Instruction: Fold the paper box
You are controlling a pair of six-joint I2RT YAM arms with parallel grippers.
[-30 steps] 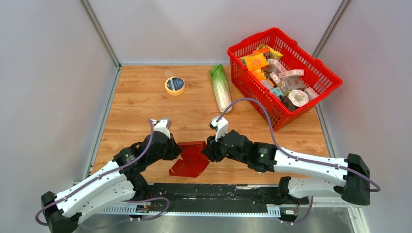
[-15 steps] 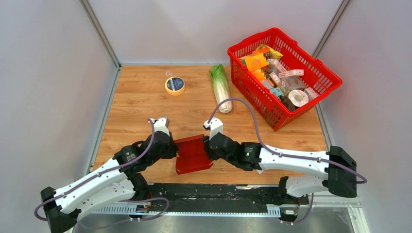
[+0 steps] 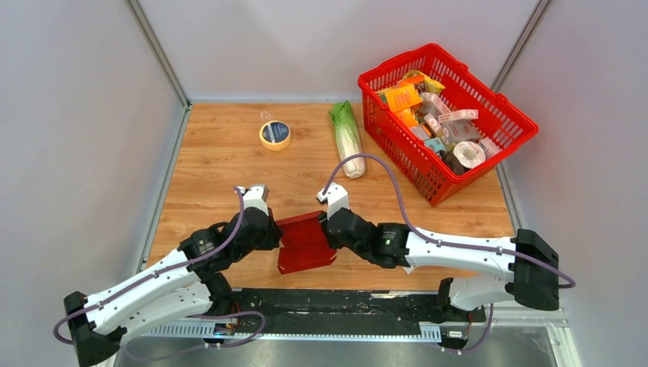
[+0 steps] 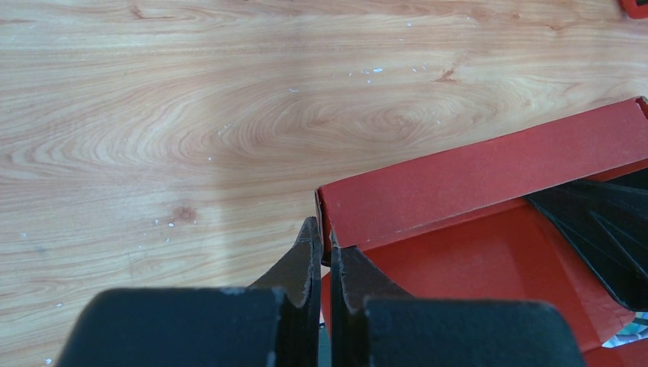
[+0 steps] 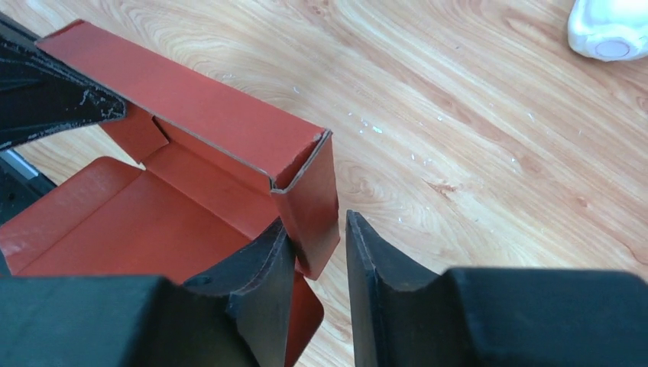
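Moved: my right claw (image 5: pixel 316 222) moved down, paper box (image 3: pixel 306 243) squared up | Where: near middle of surface (image 3: pixel 221 168), between my claws | Grip: my left claw (image 4: pixel 322 233) clenched on its left edge, right claw released around right flap (image 5: pixel 313 191) | Step: standing walls up | Next: I think pinch flap, fold inward

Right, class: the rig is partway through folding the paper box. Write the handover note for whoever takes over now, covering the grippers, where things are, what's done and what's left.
Left gripper: shut on the paper box, pinching its left corner.
Right gripper: open, jaws straddling the right end flap, not clamped.
Position: the box is held above the wooden table near its front edge, between the two arms.
Done: the far wall stands upright, with the flap bent round its corner.
Left: the near panels look flat, so raise them and close up the box.
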